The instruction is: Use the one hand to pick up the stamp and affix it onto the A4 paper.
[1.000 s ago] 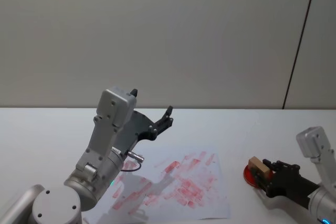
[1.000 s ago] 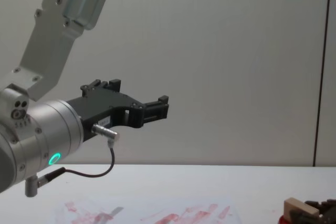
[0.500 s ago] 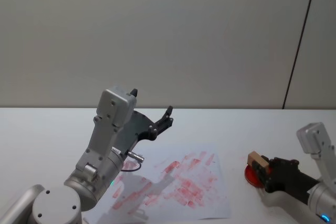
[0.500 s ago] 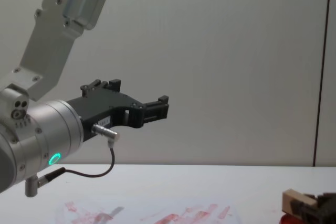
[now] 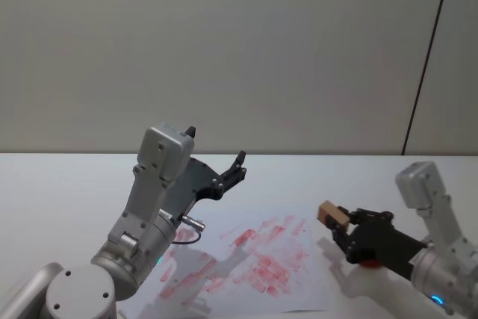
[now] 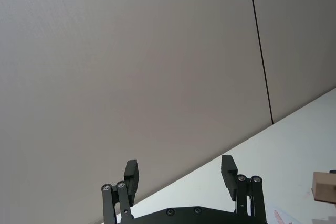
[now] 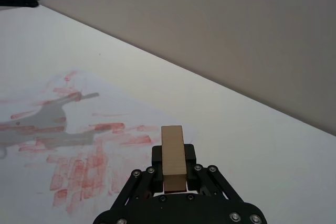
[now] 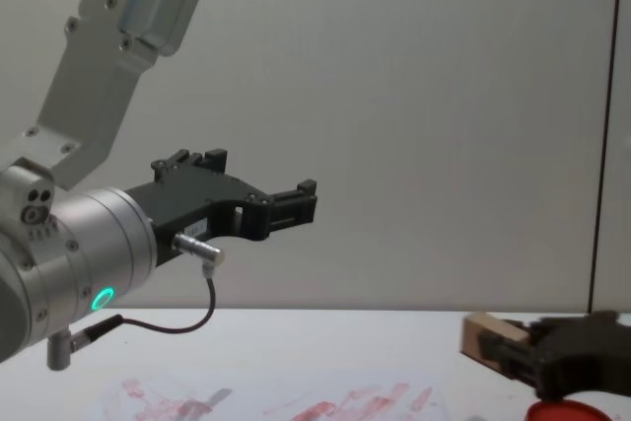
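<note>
Stamp (image 5: 331,214) and right claw (image 5: 340,224) are seen together at the right of the head view: the light wooden block is clamped between the two black fingers (image 7: 190,157), with much of its length left sticking out past the fingertips. It is held clear of the tabletop (image 5: 60,184), and its shadow is cast on the white surface beneath, just beside the right edge of the A4 paper (image 5: 254,259). In the chest view the block is tilted slightly, its free end pointed toward the robot's left, and the round red ink pad (image 8: 569,411) is seen lower down on the tabletop, under the claw's body and apart from the stamp. From the right wrist, the sheet is shown lying flat ahead of the held block, covered with red smears and rectangular stamp marks; it is not touched by the stamp.

The left claw (image 6: 179,167) is held raised over the left part of the sheet, well apart from the stamp, on an arm marked by a green ring light (image 8: 102,298). Its fingers are spread wide with nothing between them, and they are pointed toward the grey wall (image 5: 224,50).
</note>
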Controlling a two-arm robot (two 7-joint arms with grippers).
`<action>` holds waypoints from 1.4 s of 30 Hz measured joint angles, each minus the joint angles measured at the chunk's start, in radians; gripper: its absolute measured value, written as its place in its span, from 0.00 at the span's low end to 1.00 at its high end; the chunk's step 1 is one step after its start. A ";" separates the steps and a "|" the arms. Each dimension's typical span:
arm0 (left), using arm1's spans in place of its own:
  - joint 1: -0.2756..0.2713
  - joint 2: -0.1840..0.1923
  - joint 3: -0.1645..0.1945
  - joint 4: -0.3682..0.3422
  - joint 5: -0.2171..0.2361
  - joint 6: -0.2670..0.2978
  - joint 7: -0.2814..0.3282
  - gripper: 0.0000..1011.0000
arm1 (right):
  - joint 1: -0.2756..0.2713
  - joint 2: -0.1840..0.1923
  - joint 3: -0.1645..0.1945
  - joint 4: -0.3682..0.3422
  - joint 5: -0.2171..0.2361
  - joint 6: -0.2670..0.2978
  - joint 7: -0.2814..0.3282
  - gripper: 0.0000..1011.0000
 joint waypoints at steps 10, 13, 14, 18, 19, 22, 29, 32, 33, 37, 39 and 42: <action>0.000 0.000 0.000 0.000 0.000 0.000 0.000 0.99 | 0.032 -0.041 -0.036 0.038 -0.045 -0.009 0.012 0.21; 0.000 0.000 0.000 0.000 0.000 0.000 0.000 0.99 | 0.043 -0.054 -0.046 0.060 -0.063 -0.011 0.012 0.21; 0.000 0.000 0.000 0.000 0.000 0.000 0.000 0.99 | 0.046 -0.057 -0.048 0.066 -0.068 -0.012 0.011 0.21; 0.000 0.000 0.000 0.000 0.000 0.000 0.000 0.99 | 0.062 -0.074 -0.061 0.101 -0.090 -0.012 0.007 0.21; 0.000 0.000 0.000 0.000 0.000 0.000 0.000 0.99 | 0.065 -0.077 -0.063 0.107 -0.094 -0.012 0.006 0.21; 0.000 0.000 0.000 0.000 0.000 0.000 0.000 0.99 | 0.074 -0.085 -0.069 0.126 -0.105 -0.010 0.003 0.21; 0.000 0.000 0.000 0.000 0.000 0.000 0.000 0.99 | 0.096 -0.105 -0.082 0.174 -0.133 -0.002 -0.004 0.21; 0.000 0.000 0.000 0.000 0.000 0.000 0.000 0.99 | 0.102 -0.109 -0.085 0.187 -0.138 0.000 -0.006 0.21; 0.000 0.000 0.000 0.000 0.000 0.000 0.000 0.99 | 0.105 -0.112 -0.086 0.196 -0.142 0.002 -0.006 0.21; 0.000 0.000 0.000 0.000 0.000 0.000 0.000 0.99 | 0.114 -0.117 -0.088 0.213 -0.148 0.006 -0.007 0.21; 0.000 0.000 0.000 0.000 0.000 0.000 0.000 0.99 | 0.118 -0.119 -0.089 0.219 -0.150 0.007 -0.007 0.21; 0.000 0.000 0.000 0.000 0.000 0.000 0.000 0.99 | 0.123 -0.122 -0.089 0.230 -0.152 0.010 -0.006 0.21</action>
